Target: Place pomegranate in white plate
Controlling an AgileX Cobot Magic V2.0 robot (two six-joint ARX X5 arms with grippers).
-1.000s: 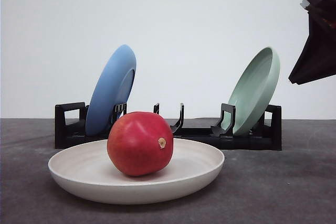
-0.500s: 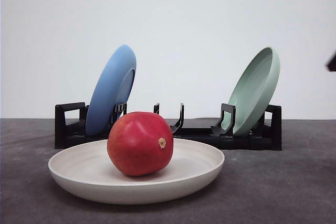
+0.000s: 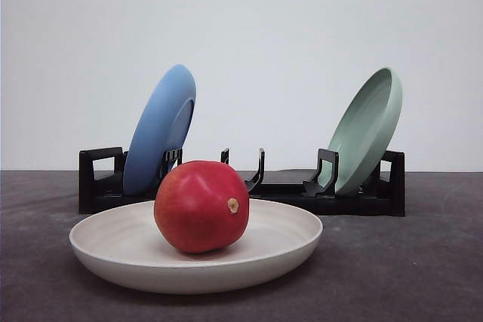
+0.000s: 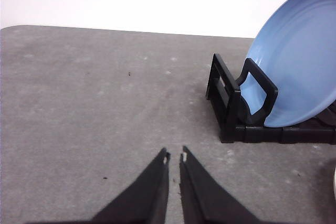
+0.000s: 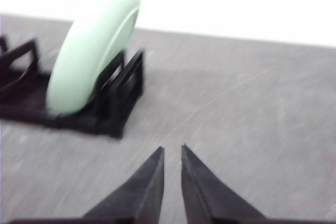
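Front view: our right arm gone since a second ago, the pomegranate [image 3: 201, 206] rests in the white plate [image 3: 290, 250] before the rack [image 3: 362, 200]; both grippers' [image 4: 174, 157] [image 5: 172, 149] jaws nearly pressed together, empty — task looks complete.

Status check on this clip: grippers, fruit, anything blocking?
Left gripper and right gripper: jaws nearly closed, empty, over bare table. Glossy red pomegranate sits in the wide off-white plate. Nothing in the way.
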